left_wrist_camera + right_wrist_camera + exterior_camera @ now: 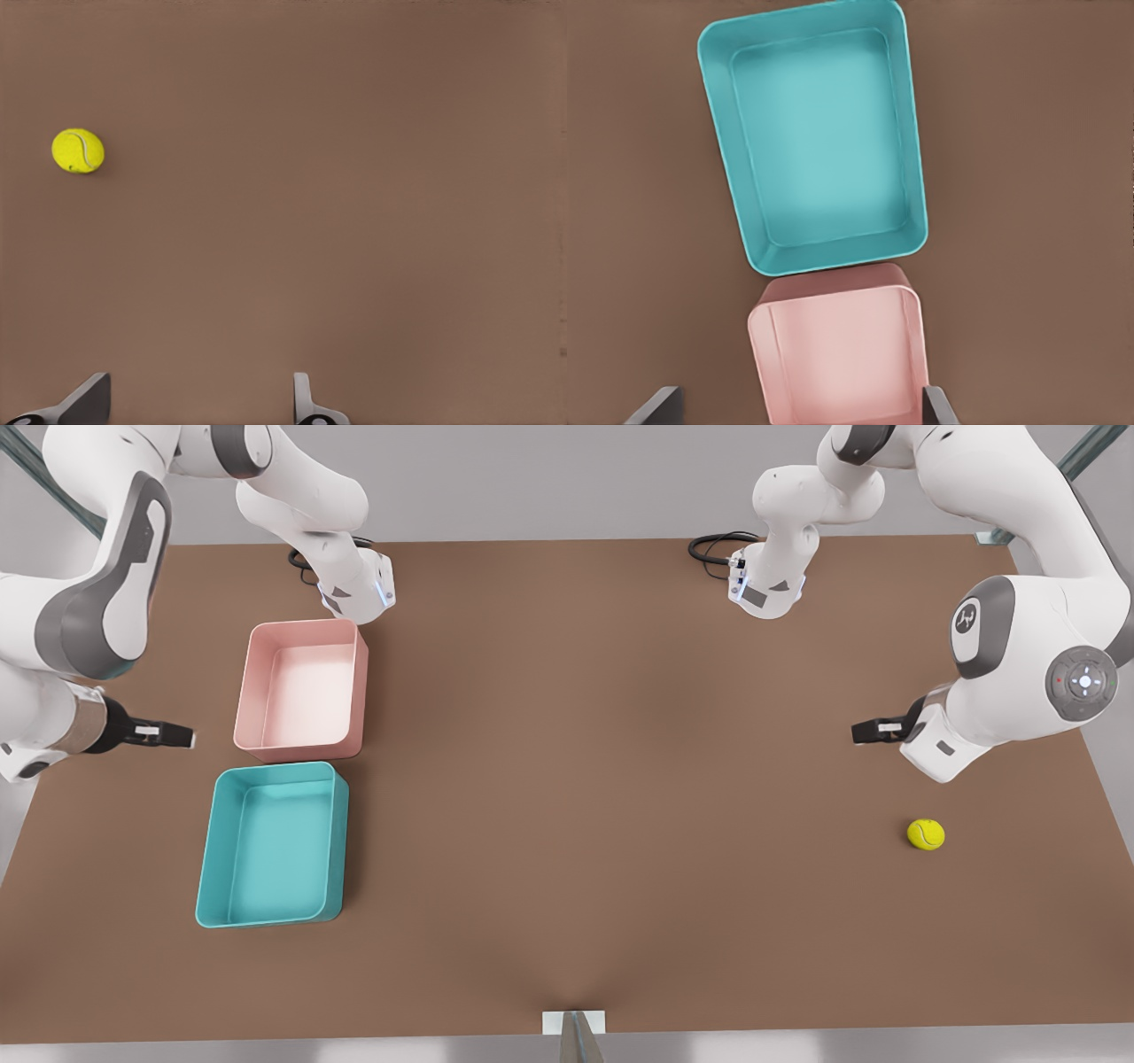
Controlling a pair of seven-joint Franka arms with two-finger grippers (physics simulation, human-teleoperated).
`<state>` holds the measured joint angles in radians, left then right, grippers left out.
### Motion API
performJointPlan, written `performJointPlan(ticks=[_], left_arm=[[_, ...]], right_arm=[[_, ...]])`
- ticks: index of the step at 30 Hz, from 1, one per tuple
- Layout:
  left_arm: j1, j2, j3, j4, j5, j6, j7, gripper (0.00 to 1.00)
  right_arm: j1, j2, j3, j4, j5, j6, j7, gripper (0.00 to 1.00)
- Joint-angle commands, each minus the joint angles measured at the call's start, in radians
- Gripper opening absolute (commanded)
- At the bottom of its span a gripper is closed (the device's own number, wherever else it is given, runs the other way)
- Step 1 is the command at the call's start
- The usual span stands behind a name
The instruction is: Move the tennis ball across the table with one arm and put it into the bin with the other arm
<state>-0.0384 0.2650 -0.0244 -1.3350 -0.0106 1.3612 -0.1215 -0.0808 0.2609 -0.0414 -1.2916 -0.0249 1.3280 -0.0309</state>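
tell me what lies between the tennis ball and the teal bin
Nothing: in the front view, only bare table stretches between the tennis ball and the bin.

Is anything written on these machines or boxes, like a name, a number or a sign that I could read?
No words or numbers can be read.
A small white emblem on the grey joint cap of the arm at the front view's right: too small to read.
The tennis ball, the bin and the pink tub: no label.
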Motion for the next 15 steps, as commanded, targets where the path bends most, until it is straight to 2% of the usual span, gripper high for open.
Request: performJointPlan(ticks=[1, 3, 5, 6, 7, 9, 12, 14, 15], left_arm=[[0.000, -0.001, 0.000, 0.000, 0.000, 0.022, -0.029, 1.00], [0.000, -0.001, 0.001, -0.003, -0.006, 0.015, -0.024, 1.00], [0.069, 0.077, 0.006, -0.003, 0.006, 0.026, 0.239, 0.21], [0.109, 0.112, 0.009, 0.000, 0.007, 0.087, 0.375, 0.21], [0.179, 0.189, 0.075, -0.006, 0.003, 0.249, 0.802, 0.21], [0.276, 0.284, 0.077, -0.003, -0.006, 0.400, 1.206, 0.21], [0.310, 0.342, 0.077, -0.013, -0.008, 0.512, 1.829, 0.21], [0.354, 0.373, 0.077, -0.016, -0.011, 0.519, 2.138, 0.21], [0.367, 0.378, 0.077, -0.062, -0.009, 0.575, 2.284, 0.21]], right_arm=[[0.004, -0.003, 0.000, 0.000, -0.001, 0.037, 0.029, 1.00], [0.012, -0.002, -0.003, 0.002, -0.001, 0.028, 0.022, 1.00], [0.015, 0.021, -0.003, 0.006, -0.003, -0.010, 0.019, 1.00], [0.016, 0.023, -0.003, 0.005, -0.003, -0.007, 0.020, 1.00], [0.016, 0.031, -0.002, 0.006, -0.003, -0.001, 0.023, 1.00], [0.003, 0.047, -0.011, 0.005, 0.006, 0.007, 0.028, 1.00], [0.001, 0.046, -0.014, 0.012, -0.004, 0.002, 0.019, 1.00], [0.003, 0.052, -0.012, 0.006, -0.004, -0.001, 0.014, 1.00], [0.003, 0.052, -0.012, 0.005, -0.004, -0.001, 0.014, 1.00]])
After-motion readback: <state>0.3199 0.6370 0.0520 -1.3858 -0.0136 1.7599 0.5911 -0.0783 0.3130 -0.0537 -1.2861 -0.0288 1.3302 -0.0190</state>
